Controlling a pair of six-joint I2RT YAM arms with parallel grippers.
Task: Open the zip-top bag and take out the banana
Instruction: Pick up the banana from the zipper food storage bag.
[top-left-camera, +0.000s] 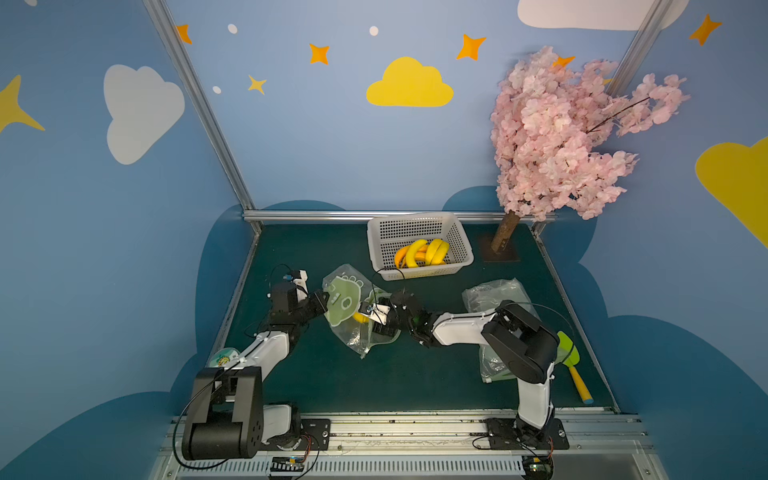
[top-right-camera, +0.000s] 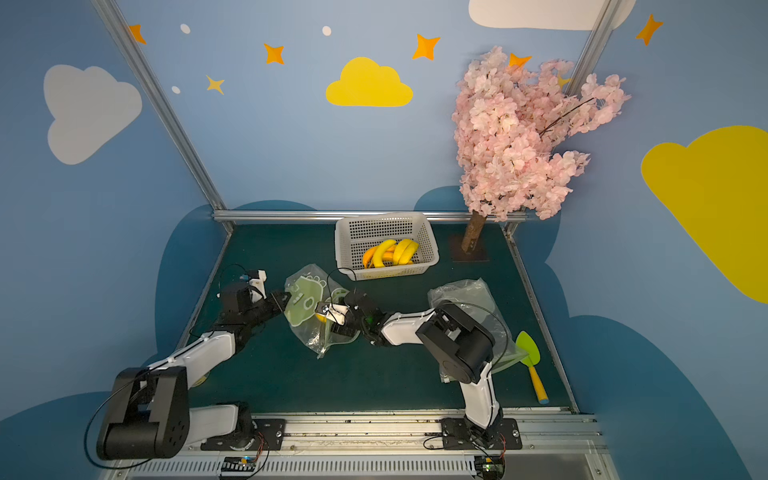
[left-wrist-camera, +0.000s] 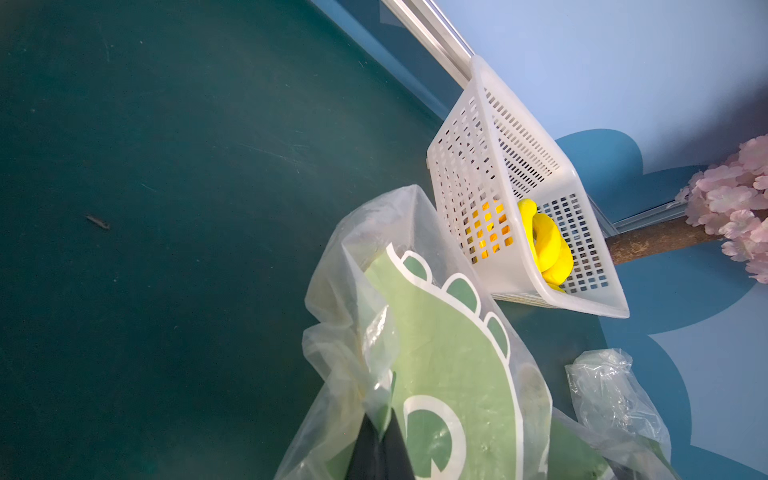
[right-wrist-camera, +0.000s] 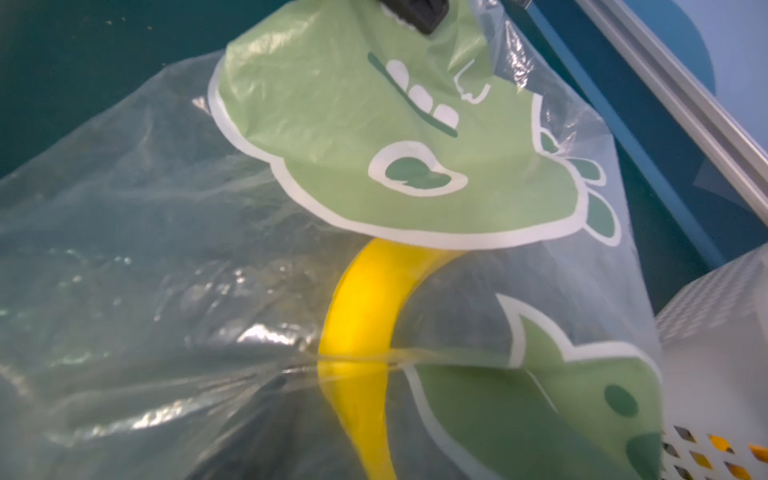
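The zip-top bag (top-left-camera: 345, 303) (top-right-camera: 307, 303), clear with a green dinosaur print, lies crumpled mid-table in both top views. My left gripper (top-left-camera: 326, 298) (left-wrist-camera: 380, 430) is shut, pinching the bag's upper film (left-wrist-camera: 449, 365) at its left edge and holding it raised. The yellow banana (right-wrist-camera: 365, 307) (top-left-camera: 358, 318) lies inside the bag (right-wrist-camera: 374, 145). My right gripper (top-left-camera: 368, 315) (top-right-camera: 327, 313) reaches into the bag from the right, right at the banana. Its fingers are hidden by plastic in the right wrist view. The banana's thin end runs down toward them.
A white slotted basket (top-left-camera: 415, 228) (left-wrist-camera: 469, 166) holding several bananas (top-left-camera: 422, 253) stands behind the bag. Empty clear bags (top-left-camera: 494, 293) lie under the right arm. A green toy spade (top-left-camera: 569, 353) lies at the right edge. A pink blossom tree trunk (top-left-camera: 505, 232) stands at the back right.
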